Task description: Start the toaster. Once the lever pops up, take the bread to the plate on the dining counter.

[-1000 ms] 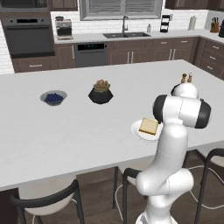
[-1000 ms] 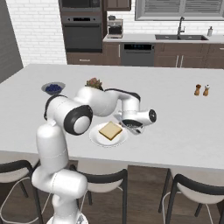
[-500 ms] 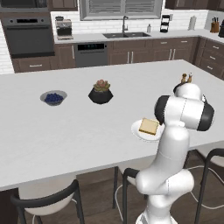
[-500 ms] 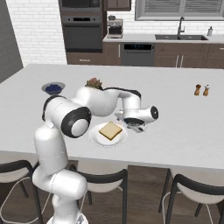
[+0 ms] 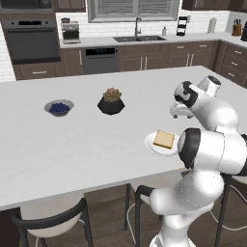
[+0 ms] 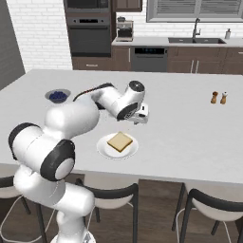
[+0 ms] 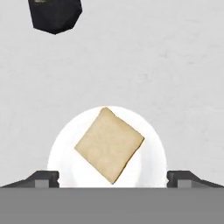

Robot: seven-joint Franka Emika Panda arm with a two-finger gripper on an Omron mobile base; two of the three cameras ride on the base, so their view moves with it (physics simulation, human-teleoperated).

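Bread (image 7: 109,145) is lying flat on the plate (image 7: 151,168), which is sitting on the counter (image 5: 72,144) near its front edge. Delivery step is judged complete; nothing of the task appears left. End effector (image 7: 113,178) is hanging above the plate with fingers spread wide, gripping nothing, bread lying between and beyond the tips. Next move is calling only for a clean lift away without nudging the slice.

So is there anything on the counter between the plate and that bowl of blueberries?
Nothing directly: in the left base view bare counter runs from plate to bowl. The potted plant sits just behind that line.
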